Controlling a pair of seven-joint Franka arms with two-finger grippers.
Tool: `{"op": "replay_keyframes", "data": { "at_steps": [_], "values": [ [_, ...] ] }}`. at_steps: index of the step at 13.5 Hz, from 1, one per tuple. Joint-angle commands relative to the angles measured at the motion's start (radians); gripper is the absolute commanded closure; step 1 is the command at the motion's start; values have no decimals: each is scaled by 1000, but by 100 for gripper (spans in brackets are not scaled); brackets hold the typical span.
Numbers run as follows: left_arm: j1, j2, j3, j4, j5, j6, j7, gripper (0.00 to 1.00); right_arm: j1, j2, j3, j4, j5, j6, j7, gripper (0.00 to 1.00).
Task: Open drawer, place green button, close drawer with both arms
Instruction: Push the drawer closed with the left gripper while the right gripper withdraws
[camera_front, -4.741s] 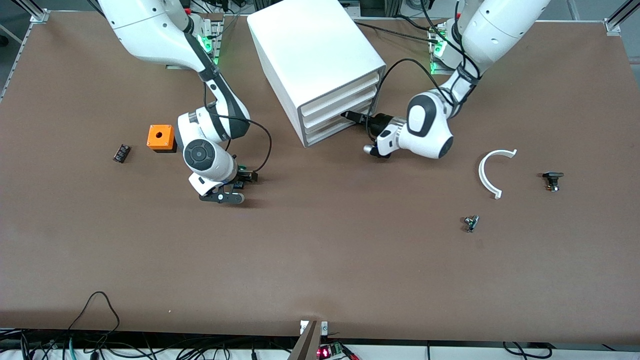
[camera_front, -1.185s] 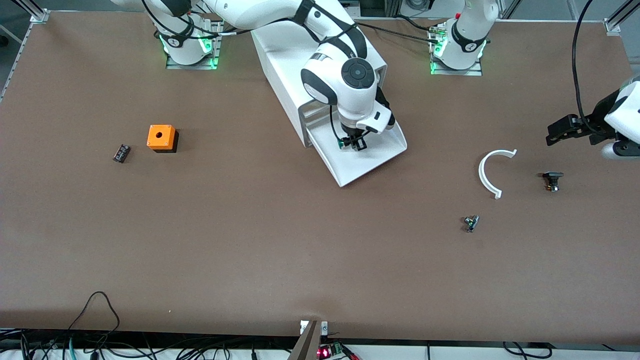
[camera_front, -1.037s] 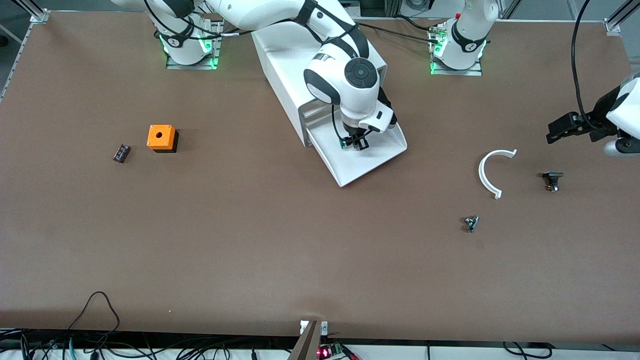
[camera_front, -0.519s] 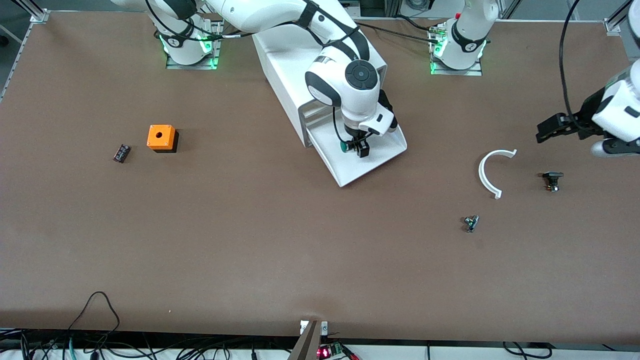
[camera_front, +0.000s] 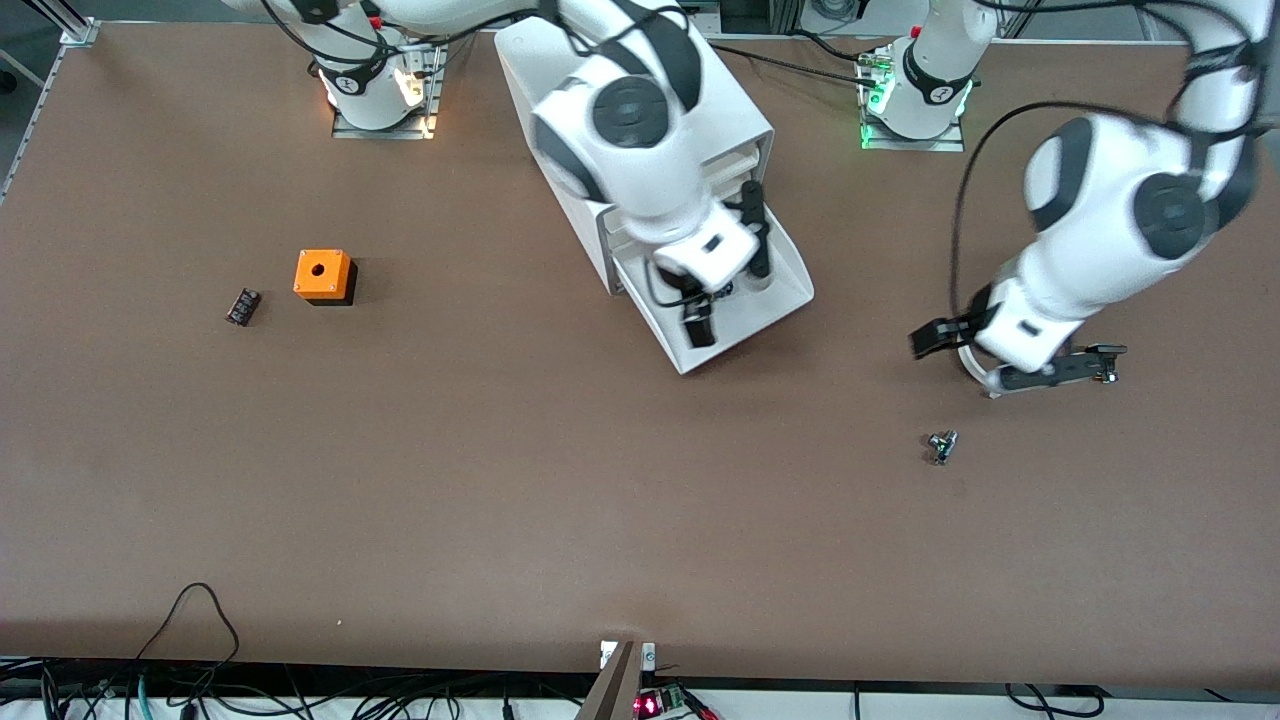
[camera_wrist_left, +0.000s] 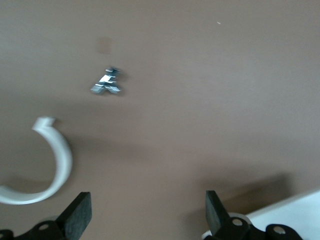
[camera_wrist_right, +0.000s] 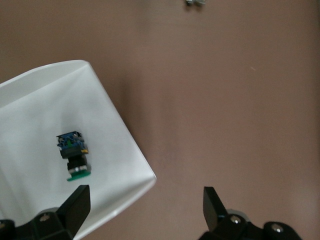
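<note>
- Since half a second ago, right end effector has risen off the button, fingers spread, empty, over the open drawer.
- Button lies on its side in the drawer.
- Left end effector swung in over the white arc, wide open, empty.

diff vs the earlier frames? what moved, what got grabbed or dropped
The right gripper let go of the button, which now lies in the open drawer, and has lifted, fingers open. The left gripper swung in from the table's end to over the white arc, open. Earlier, the drawer was shut; the left arm pulled it out. Orange box and small parts unmoved.
</note>
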Motion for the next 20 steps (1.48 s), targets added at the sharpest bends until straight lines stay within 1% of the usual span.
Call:
{"op": "replay_keyframes", "data": {
  "at_steps": [1,3,4,5,6,8,9,10,12,15,18,19,20],
  "values": [
    [-139,120,4,0,-22,149,-191,0,-96,-55,-61,-19,86,-106,161,0],
    [-204,191,4,-9,-22,226,-310,0,-107,-98,-119,-71,66,-117,285,0],
    [-230,238,4,-8,-22,249,-354,0,-107,-125,-156,-118,61,-117,388,0],
    [-236,270,4,-8,-23,280,-389,0,-108,-147,-177,-158,58,-115,501,0],
    [-251,280,4,-12,-23,301,-407,0,-110,-159,-199,-180,57,-117,607,0],
    [-268,281,4,-18,-23,301,-412,0,-110,-185,-239,-230,48,-121,769,0],
    [-276,280,4,-36,-23,301,-412,0,-111,-195,-256,-258,28,-120,856,0],
    [-290,272,-1,-58,-22,301,-411,0,-125,-207,-268,-272,-4,-146,928,0],
    [-290,246,-54,-107,-22,294,-397,0,-152,-230,-268,-283,-34,-242,979,0],
    [-288,231,-113,-167,-22,291,-395,0,-267,-270,-241,-304,-41,-311,969,0],
    [-287,208,-188,-210,-22,286,-397,0,-373,-352,-227,-393,-43,-312,970,0],
    [-287,200,-194,-218,-22,263,-397,0,-416,-381,-218,-414,-44,-309,969,0],
    [-287,191,-196,-219,-22,245,-397,0,-476,-398,-189,-419,-46,-315,954,0]
  ]
}}
